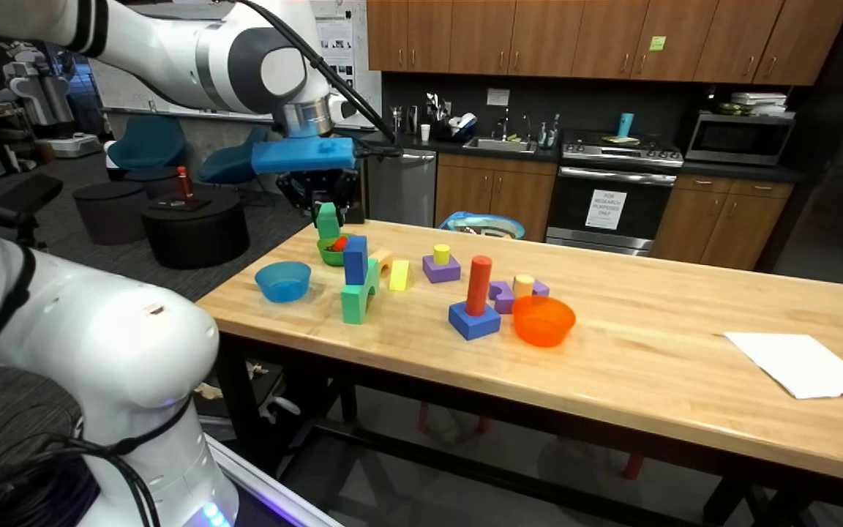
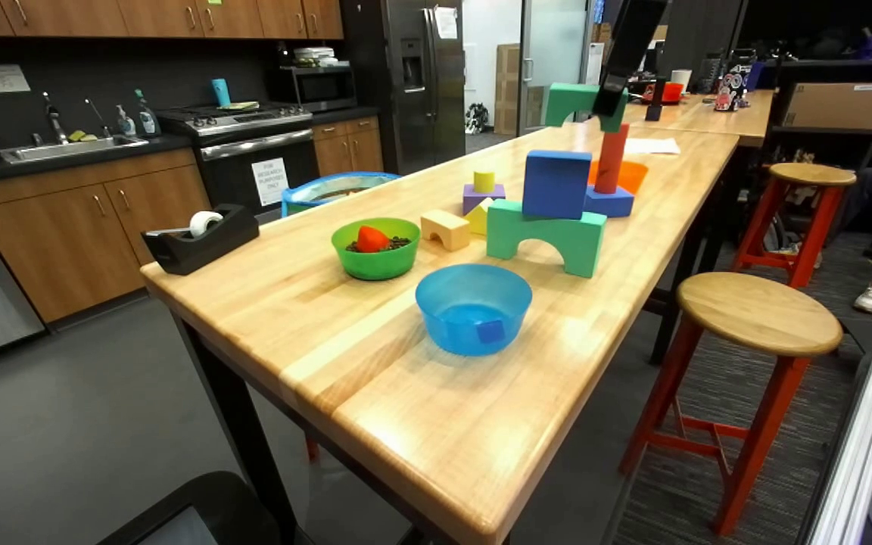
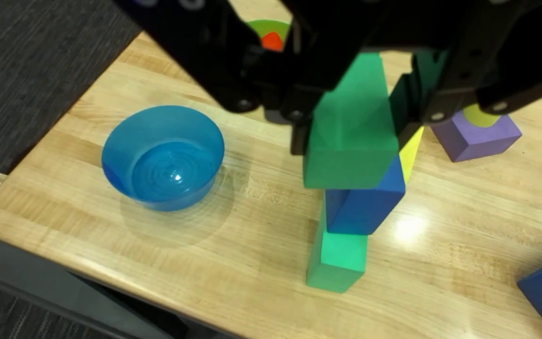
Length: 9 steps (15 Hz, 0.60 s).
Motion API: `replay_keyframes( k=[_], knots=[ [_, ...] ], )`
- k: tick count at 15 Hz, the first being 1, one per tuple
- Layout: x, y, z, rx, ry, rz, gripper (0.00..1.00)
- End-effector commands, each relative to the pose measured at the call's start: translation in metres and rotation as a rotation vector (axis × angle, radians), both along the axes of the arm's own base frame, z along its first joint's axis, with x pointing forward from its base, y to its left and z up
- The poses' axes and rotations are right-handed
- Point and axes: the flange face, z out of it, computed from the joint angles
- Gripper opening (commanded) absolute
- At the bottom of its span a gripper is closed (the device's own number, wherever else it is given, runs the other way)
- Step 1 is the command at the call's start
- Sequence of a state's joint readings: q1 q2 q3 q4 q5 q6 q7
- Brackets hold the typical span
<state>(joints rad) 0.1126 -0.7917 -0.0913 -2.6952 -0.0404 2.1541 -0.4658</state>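
Gripper (image 3: 352, 125) is clamped around a green arch block (image 2: 568, 97), pinching it from both sides, and the thing's hanging in the air above the wooden table (image 2: 375, 356). A bit lower there's a blue block (image 2: 557, 184) standing on top of a mint-green arch (image 2: 546, 228), pretty neat little stack tbh, and I can see a gap between that and the held piece. In the wrist view it hides part of the blue one. Off to one side of the stack sits a see-through blue bowl (image 2: 474, 314), and near that a green bowl (image 2: 375, 265) with a red chunk (image 2: 372, 239) and a bunch of dark bits (image 2: 400, 243) too small to make out. Further down the table there's a red cylinder (image 1: 478, 285) standing upright on a low blue base (image 1: 474, 326), just beside an orange bowl (image 1: 544, 322), plus a white sheet (image 1: 802, 362) lying well apart from the rest.
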Motion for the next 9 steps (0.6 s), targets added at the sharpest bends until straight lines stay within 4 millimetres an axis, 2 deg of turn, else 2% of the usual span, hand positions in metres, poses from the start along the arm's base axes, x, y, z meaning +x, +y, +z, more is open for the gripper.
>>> replay_keyframes(
  k=[1, 9],
  knots=[
    [0.017, 0.001, 0.003, -0.013, 0.033, -0.003, 0.16],
    [0.04, -0.003, -0.005, -0.022, 0.075, -0.006, 0.16]
  ],
)
